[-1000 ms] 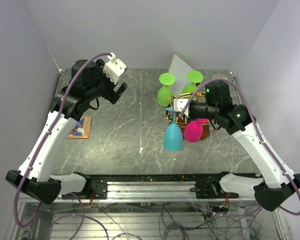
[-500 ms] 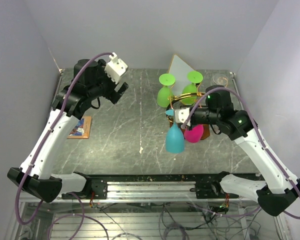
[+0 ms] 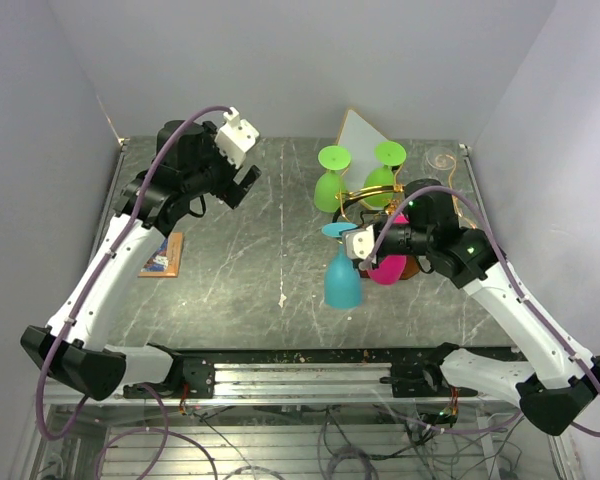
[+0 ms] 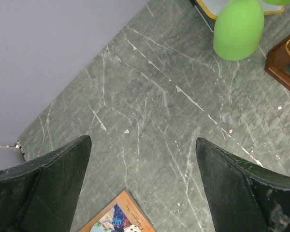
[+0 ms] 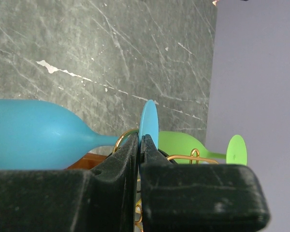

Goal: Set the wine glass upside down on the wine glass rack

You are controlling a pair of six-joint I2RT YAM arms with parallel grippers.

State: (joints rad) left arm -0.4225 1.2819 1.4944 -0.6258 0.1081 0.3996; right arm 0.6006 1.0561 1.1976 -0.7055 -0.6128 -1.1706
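i see a grey-green marble table filling the middle of the top view. a small orange-edged picture card lies flat at centre left. the wine glass rack stands on its brown base right of centre. a white gold-edged panel sits at the upper middle, and a white fleck lies below centre.

My left claw and right claw are black. The wine glass is turquoise. The wine glass rack is gold wire on brown wood. The green glasses are lime, the magenta glass is vivid. The bench is grey-green, veined white. The card is orange-edged.
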